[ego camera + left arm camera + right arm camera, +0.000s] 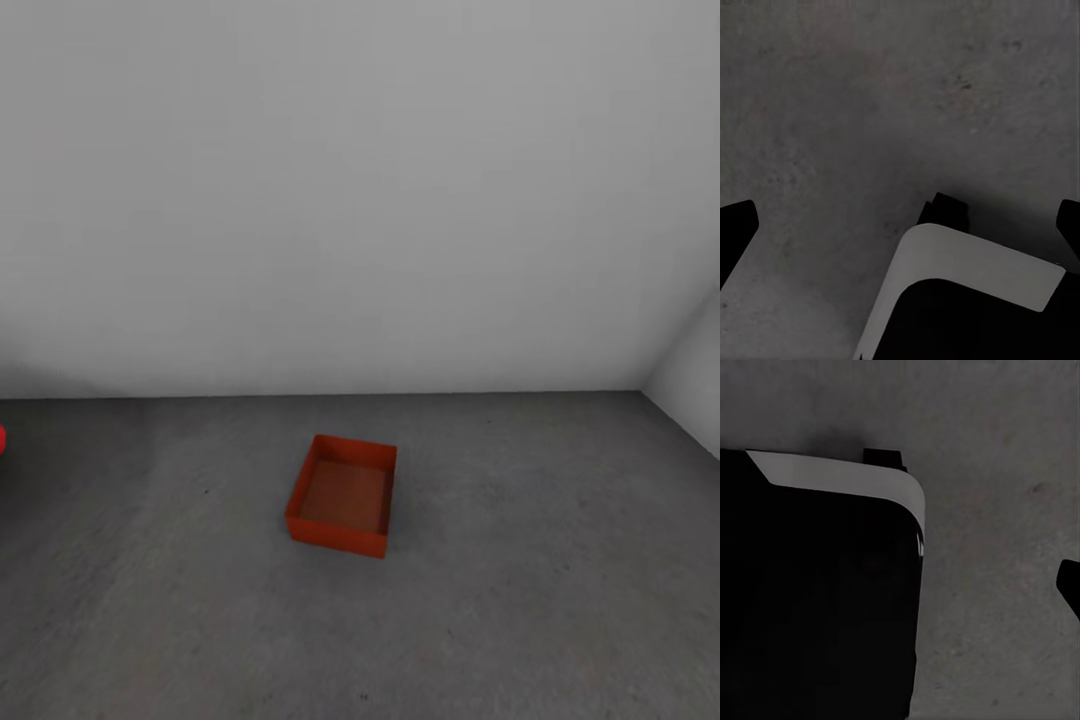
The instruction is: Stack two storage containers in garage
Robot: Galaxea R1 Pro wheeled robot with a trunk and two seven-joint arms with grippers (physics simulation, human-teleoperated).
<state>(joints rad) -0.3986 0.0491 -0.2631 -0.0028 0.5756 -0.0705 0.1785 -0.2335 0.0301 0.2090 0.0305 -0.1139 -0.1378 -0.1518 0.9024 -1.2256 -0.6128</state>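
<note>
a single orange-red storage container sits on the grey concrete floor of the garage, a little in front of the plain pale grey wall and well apart from it. the bin is rectangular, open at the top with no lid, and turned slightly askew; its inside is bare and holds nothing. no label or writing can be made out on it. a sliver of something red shows at the left edge of the head view, too small to identify.

the left wrist view looks down at concrete, with dark fingertips at both side edges, set wide apart and holding nothing. the right wrist view shows a black and white part of the robot's body and one dark fingertip; how far that claw is open cannot be told.
</note>
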